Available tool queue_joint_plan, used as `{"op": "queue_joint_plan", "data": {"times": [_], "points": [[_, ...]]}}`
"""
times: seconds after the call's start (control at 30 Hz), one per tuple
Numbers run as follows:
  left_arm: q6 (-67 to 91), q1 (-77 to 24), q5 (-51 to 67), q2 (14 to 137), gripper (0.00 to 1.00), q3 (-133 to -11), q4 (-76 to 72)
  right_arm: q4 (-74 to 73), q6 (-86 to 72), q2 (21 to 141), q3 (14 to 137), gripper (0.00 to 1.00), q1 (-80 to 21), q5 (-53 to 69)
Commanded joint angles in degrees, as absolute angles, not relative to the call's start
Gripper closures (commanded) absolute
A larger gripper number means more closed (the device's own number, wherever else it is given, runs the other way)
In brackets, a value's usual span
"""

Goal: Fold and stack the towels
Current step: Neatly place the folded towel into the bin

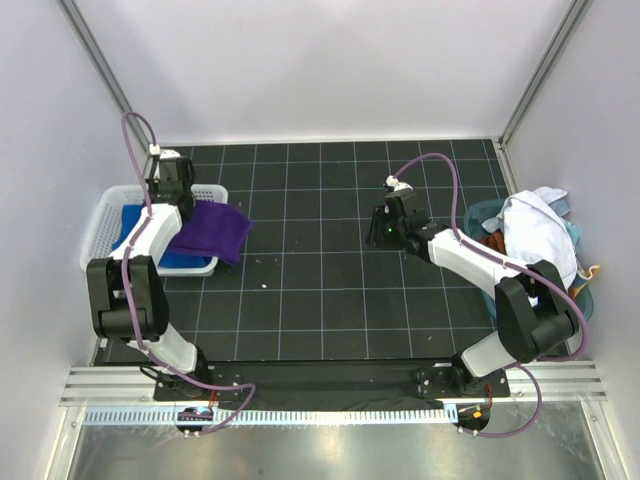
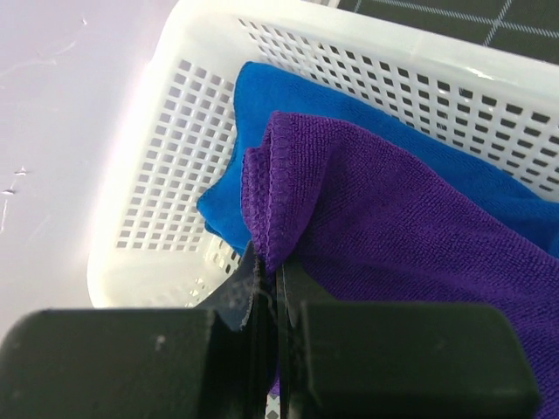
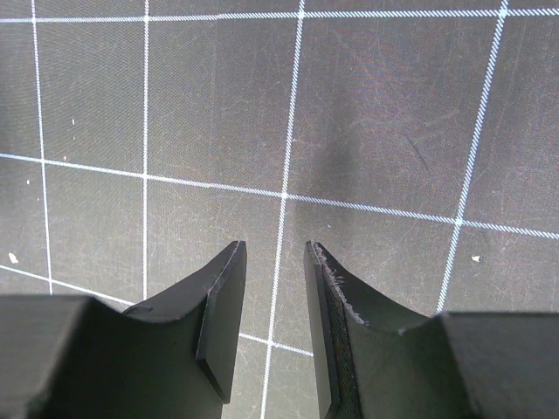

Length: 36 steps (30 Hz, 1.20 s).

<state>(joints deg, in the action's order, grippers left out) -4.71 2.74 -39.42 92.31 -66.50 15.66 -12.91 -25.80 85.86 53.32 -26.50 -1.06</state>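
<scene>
A purple towel (image 1: 215, 230) hangs out of the white basket (image 1: 105, 215) onto the black mat. In the left wrist view my left gripper (image 2: 271, 266) is shut on a folded edge of the purple towel (image 2: 393, 227), over the basket's inside. Under it lies a blue towel (image 2: 288, 96), which the top view shows in the basket as a blue towel (image 1: 135, 225). My left gripper (image 1: 172, 190) sits over the middle of the basket. A white towel (image 1: 535, 235) is heaped at the far right. My right gripper (image 1: 383, 228) hovers over the mat, and the wrist view shows the right gripper (image 3: 275, 249) open with nothing between its fingers.
The white towel rests in a teal tub (image 1: 480, 215) by the right wall, with something brown and orange beside it. The perforated basket wall (image 2: 166, 148) stands close to the left wall. The gridded mat (image 1: 320, 290) spans the space between the two arms.
</scene>
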Motion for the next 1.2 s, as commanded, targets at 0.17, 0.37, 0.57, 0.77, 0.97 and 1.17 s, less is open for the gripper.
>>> {"op": "queue_joint_plan", "data": {"times": [0.17, 0.37, 0.57, 0.77, 0.97, 1.17], "points": [[-3.1, 5.3, -40.6, 95.6, 1.0, -70.3, 9.9, -10.5, -25.1, 83.1, 52.8, 0.59, -26.5, -0.7], [-2.6, 8.1, -40.2, 100.2, 1.0, -71.6, 7.2, -10.3, -25.1, 82.6, 52.5, 0.59, -26.5, -0.7], [-1.1, 12.2, -38.8, 105.4, 1.0, -75.1, 6.8, -10.1, -25.2, 82.4, 52.2, 0.6, -26.5, -0.7], [2.6, 17.0, -35.8, 108.3, 0.97, -75.8, 6.6, -10.1, -25.0, 82.4, 52.1, 0.59, -26.5, -0.8], [4.6, 17.5, -34.7, 108.4, 0.8, -76.4, 6.7, -10.1, -25.0, 82.4, 52.1, 0.6, -26.5, -0.9], [7.0, 17.5, -34.5, 106.3, 0.62, -77.9, 7.5, -10.0, -25.0, 82.3, 52.1, 0.59, -26.5, -0.9]]}}
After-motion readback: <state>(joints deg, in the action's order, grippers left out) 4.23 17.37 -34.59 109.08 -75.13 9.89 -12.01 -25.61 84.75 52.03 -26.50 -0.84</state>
